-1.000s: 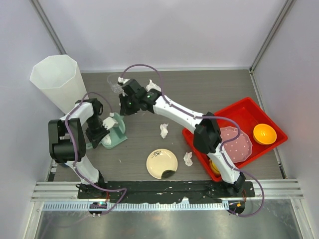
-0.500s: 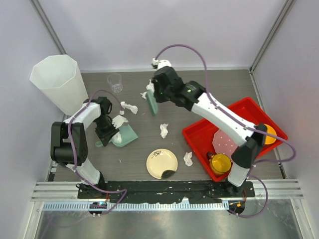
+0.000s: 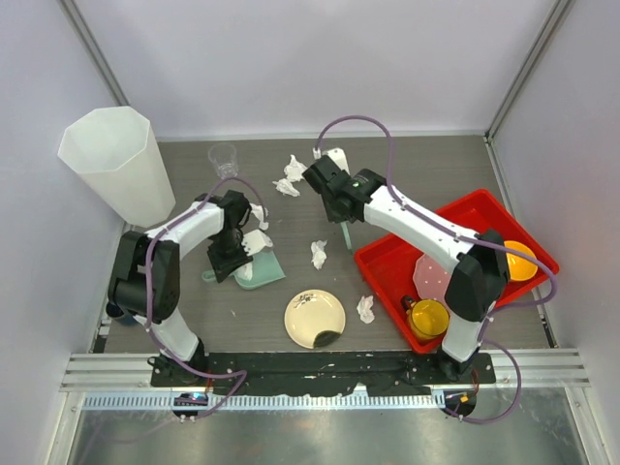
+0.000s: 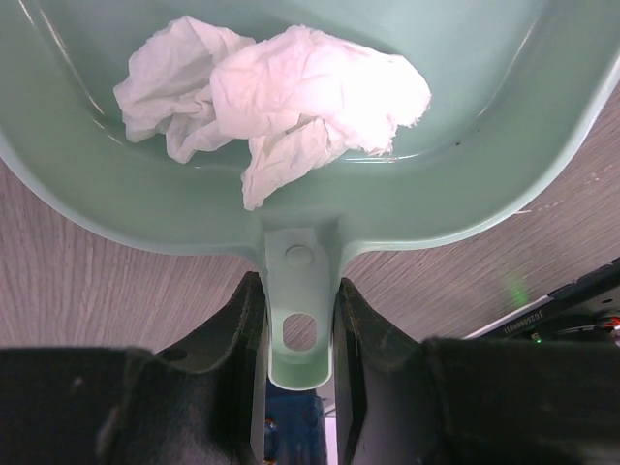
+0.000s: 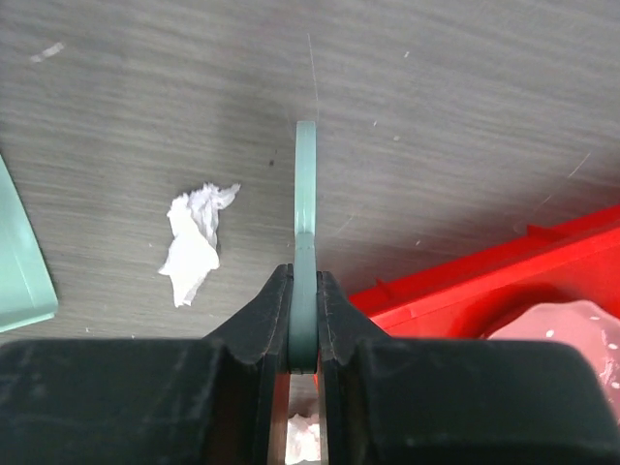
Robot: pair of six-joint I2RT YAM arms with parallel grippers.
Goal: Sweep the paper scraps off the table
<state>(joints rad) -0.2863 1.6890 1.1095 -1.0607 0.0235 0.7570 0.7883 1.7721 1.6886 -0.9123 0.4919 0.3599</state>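
Since a second ago your right claw [image 5: 305, 320] has swung from left of centre by the clear cup [image 3: 224, 160] over to the middle of the desk [image 3: 407, 170]. The left claw [image 4: 298, 329] has dragged the dustpan [image 4: 465, 194] toward the centre too.

Right claw is clamped tight on the thin green sweeper blade [image 5: 306, 194]. Left claw is pinched on the dustpan's handle tab, and two wads [image 4: 281, 97] are already sitting in the pan.

The rest of the paper scraps are loose:
- one mid-desk [image 5: 194, 242], just left of the blade
- one toward the near edge [image 3: 365, 308], between the cream plate [image 3: 315, 318] and the red tray [image 3: 465, 218]
- a pair near the far edge [image 3: 288, 174]
- one just behind the pan [image 3: 257, 213]

Stuff I'd watch:
- The blade is just beside the tray's rim. Swing it the wrong way and you'll probably snag the tray or shove it.
- The wads look feather-light, so a fast stroke could skip right over one or flick it past the pan's lip.
- Tilt the pan while repositioning and the two you've already caught could roll back out.
- The near-edge scrap could end up jammed against the plate.
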